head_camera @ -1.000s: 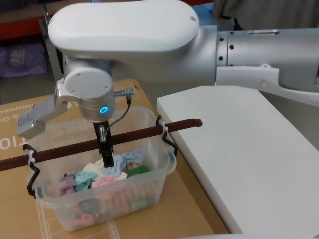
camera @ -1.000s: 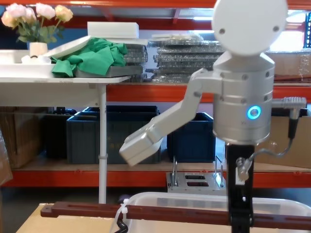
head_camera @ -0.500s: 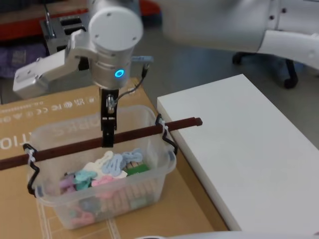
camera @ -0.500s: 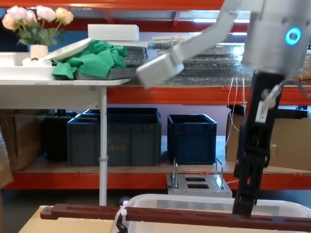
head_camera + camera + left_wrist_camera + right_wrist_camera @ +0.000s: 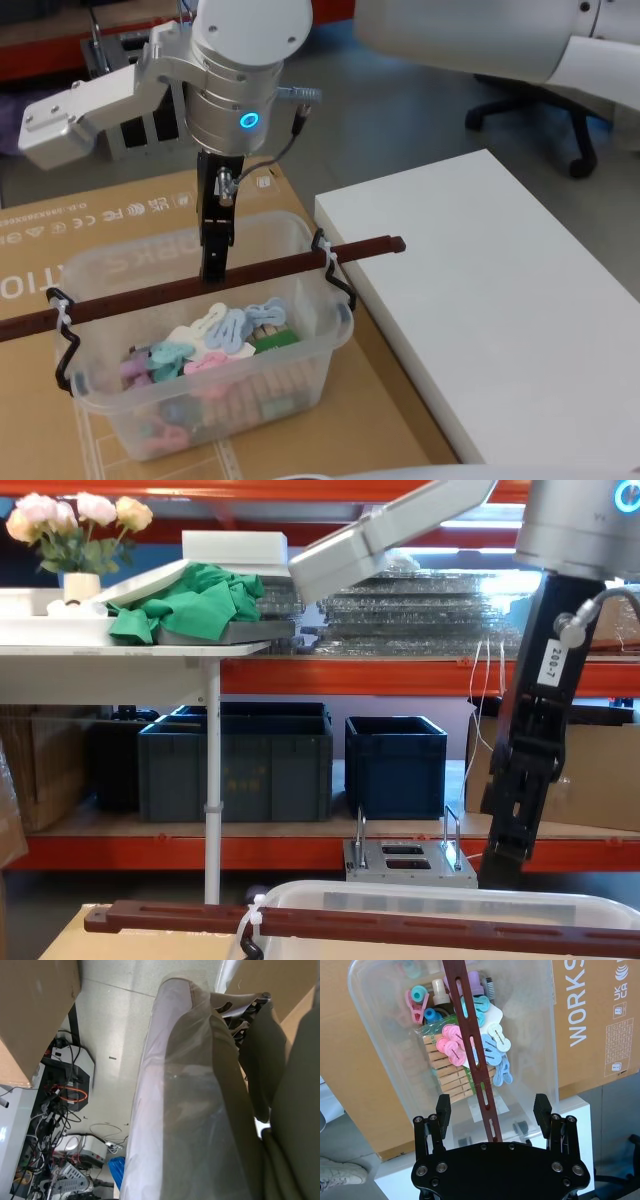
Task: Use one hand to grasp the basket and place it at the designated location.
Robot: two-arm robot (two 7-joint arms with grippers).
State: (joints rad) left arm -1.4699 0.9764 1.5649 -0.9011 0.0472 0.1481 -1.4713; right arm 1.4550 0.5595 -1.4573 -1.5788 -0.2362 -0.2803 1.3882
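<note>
the basket (image 5: 338, 335) sits on the brown cardboard sheet (image 5: 110, 215), just beside the edge of a white tabletop (image 5: 480, 300). its dark reddish-brown bar handle (image 5: 270, 268) lies across the rim, tied on with a white zip-tie (image 5: 328, 262). inside are pastel plastic clips (image 5: 225, 335) and wooden clothes pegs (image 5: 451, 1077).

the right gripper (image 5: 213, 268) hangs over the handle with its fingers (image 5: 443, 1110) spread wide and holding nothing. the right wrist view lines the bar up between them, and the chest view puts the tip above the bar.

by my reading the basket has been set down and let go: only staying clear remains. the pictures do not mark the designated spot. the wide white tabletop crowds the handle's end, and dark blue crates (image 5: 395, 765) stand well behind.
</note>
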